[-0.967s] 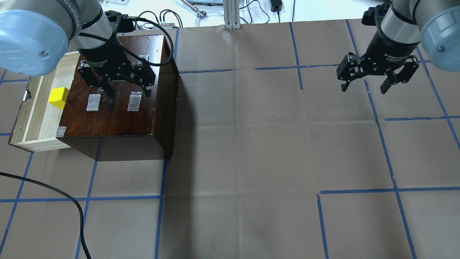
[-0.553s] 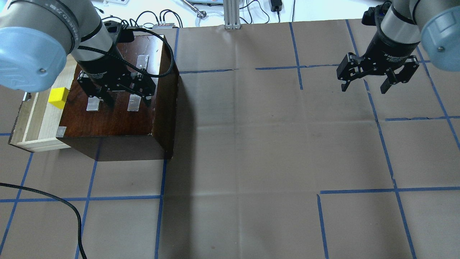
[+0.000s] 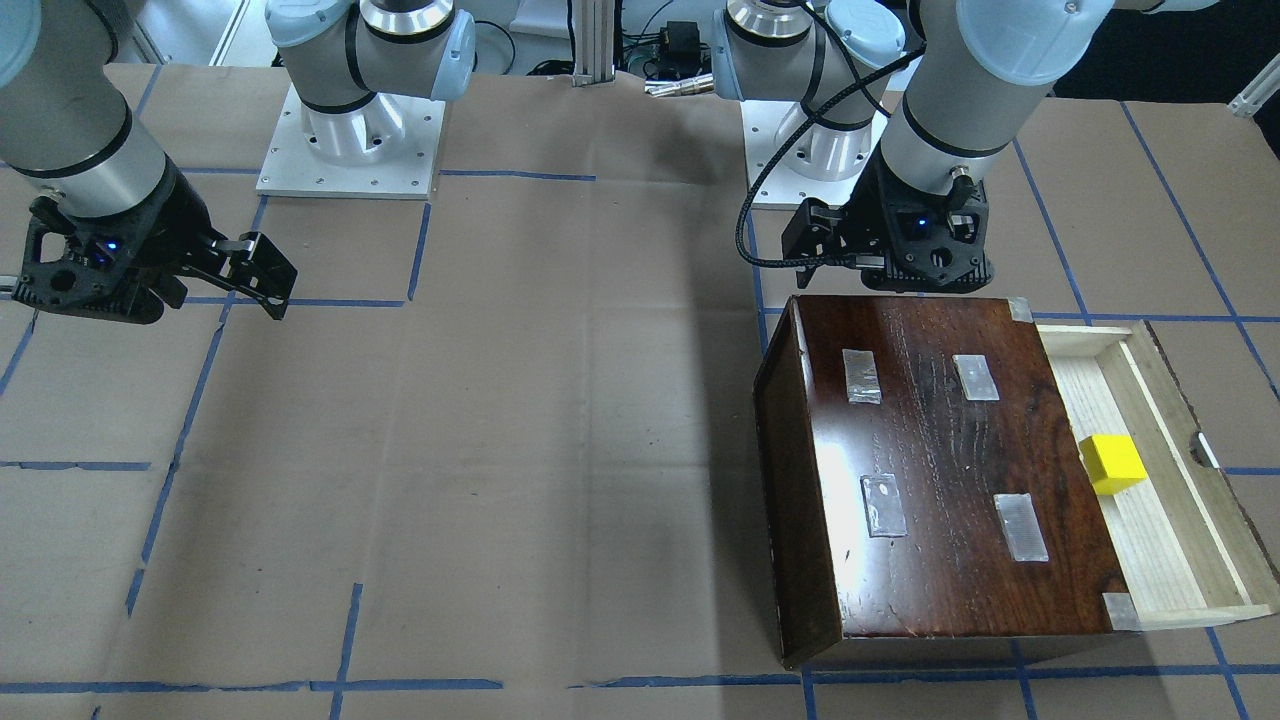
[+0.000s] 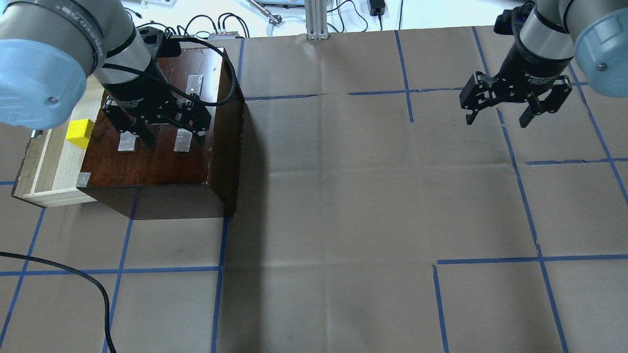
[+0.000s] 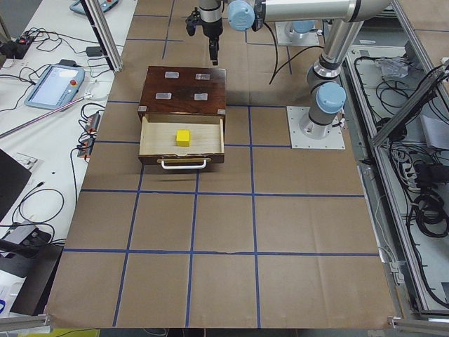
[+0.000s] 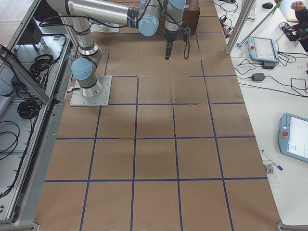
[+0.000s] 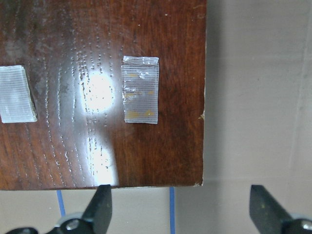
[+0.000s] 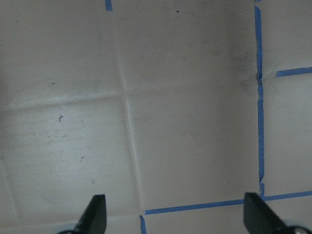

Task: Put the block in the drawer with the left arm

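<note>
Block [image 4: 80, 133], small and yellow, rests on the floor of the pulled-out drawer [image 4: 49, 197], close beside the box [image 4: 147, 169] lid's edge. Over the last second my left gripper [image 4: 174, 138] has drawn back across the lid toward the robot, jaws apart and empty. The block has not moved, so I judge the placing done. The lid's near edge lies just under the fingertips. Past it, the brown paper table [image 4: 343, 196] runs across to the right gripper [image 4: 496, 120], which hangs well apart, jaws also spread.
</note>
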Controlling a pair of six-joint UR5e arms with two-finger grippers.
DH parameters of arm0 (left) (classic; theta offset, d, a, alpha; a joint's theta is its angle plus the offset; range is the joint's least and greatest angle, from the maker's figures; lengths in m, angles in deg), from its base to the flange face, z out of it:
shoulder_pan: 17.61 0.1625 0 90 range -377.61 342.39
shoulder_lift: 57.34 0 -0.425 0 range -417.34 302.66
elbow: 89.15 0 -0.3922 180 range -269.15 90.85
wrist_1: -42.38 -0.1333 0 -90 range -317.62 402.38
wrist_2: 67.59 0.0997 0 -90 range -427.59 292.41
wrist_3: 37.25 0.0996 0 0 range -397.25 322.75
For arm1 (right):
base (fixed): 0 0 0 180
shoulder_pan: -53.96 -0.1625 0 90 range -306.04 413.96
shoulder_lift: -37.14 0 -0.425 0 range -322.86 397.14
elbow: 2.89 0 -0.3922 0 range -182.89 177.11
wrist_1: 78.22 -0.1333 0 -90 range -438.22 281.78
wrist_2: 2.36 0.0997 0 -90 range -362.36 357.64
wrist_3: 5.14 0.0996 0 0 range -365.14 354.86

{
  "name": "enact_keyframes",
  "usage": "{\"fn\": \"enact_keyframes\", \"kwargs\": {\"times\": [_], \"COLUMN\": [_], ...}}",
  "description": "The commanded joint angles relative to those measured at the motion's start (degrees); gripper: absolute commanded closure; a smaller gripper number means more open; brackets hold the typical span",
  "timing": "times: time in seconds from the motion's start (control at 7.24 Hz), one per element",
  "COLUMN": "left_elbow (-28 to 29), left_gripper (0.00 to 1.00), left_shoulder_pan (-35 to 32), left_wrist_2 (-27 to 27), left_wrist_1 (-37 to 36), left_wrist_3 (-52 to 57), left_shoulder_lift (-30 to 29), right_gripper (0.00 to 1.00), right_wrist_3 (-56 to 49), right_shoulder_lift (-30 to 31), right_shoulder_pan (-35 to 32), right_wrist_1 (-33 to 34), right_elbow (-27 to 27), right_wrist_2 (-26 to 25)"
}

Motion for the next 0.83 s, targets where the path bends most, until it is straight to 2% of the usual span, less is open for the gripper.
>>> {"fn": "enact_keyframes", "kwargs": {"times": [0.0,0.69], "left_elbow": [0.01,-0.26], "left_gripper": [0.01,0.01], "left_shoulder_pan": [0.0,0.0], "left_wrist_2": [0.04,0.13], "left_wrist_1": [0.0,0.0], "left_wrist_3": [0.0,0.0], "left_shoulder_lift": [0.26,1.14], "right_gripper": [0.0,0.0], "right_wrist_3": [0.0,0.0], "right_shoulder_lift": [0.0,0.0], "right_shoulder_pan": [0.0,0.0], "right_wrist_1": [0.0,0.0], "right_elbow": [0.0,0.0], "right_wrist_2": [0.0,0.0]}}
